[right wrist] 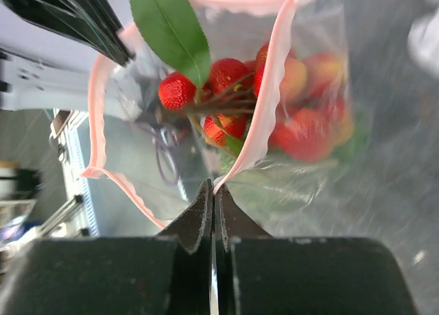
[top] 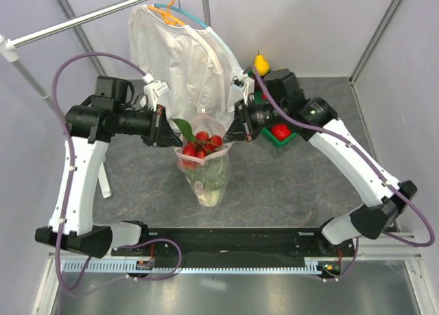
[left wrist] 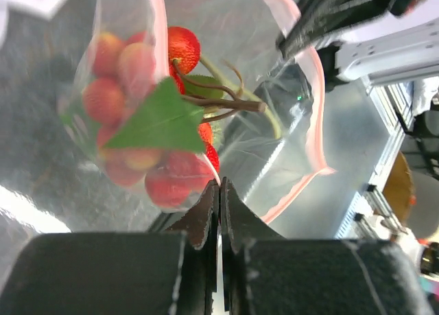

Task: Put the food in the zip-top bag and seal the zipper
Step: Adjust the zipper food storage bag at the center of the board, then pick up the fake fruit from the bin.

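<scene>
Robotics lab test cell, not home. Grey surface [top: 137, 191] boxed by plain pale panels [top: 309, 27] and metal frame posts [top: 377, 35]. Left arm [top: 79, 184] and right arm [top: 357, 164] bolted by slotted aluminium rail [top: 226, 265]; purple cables [top: 96, 54] looping. Clothes rail [top: 89, 17], hangered white shirt [top: 178, 61], yellow pear [top: 260, 63] staged as props.

L & R arms are reaching inward from opp. sides, elbows raised, forearms approx. level, wrists facing each other. L claw [top: 163, 127] & R claw [top: 236, 126] are both clamping tight, fingers together, on zip-top bag [top: 206, 174] rim.
</scene>
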Action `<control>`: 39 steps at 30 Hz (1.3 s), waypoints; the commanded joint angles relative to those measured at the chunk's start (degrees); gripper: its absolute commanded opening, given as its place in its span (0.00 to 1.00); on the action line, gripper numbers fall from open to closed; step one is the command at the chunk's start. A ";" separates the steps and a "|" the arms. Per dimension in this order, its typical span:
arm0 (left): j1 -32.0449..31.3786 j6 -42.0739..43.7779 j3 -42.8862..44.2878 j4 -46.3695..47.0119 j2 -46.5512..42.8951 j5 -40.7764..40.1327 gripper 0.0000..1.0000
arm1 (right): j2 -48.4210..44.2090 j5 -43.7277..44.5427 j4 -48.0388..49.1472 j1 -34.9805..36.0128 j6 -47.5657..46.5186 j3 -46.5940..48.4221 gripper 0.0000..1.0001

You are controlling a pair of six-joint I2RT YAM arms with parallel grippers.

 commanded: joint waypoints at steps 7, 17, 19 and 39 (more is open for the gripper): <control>-4.20 0.78 -3.31 1.75 -4.63 -3.36 0.02 | -2.31 2.69 -1.39 0.62 -8.07 -0.95 0.00; -4.20 -3.96 -1.65 4.21 -3.40 -0.47 0.02 | -1.25 7.27 -4.91 -0.77 -13.18 6.50 0.39; -4.20 -4.05 -1.47 4.47 -3.22 -0.64 0.02 | -0.90 7.18 -4.91 -2.53 -12.48 8.52 0.49; -4.20 -5.55 -2.00 5.36 -2.69 -0.20 0.02 | 15.62 26.60 2.73 -24.86 -55.86 11.80 0.97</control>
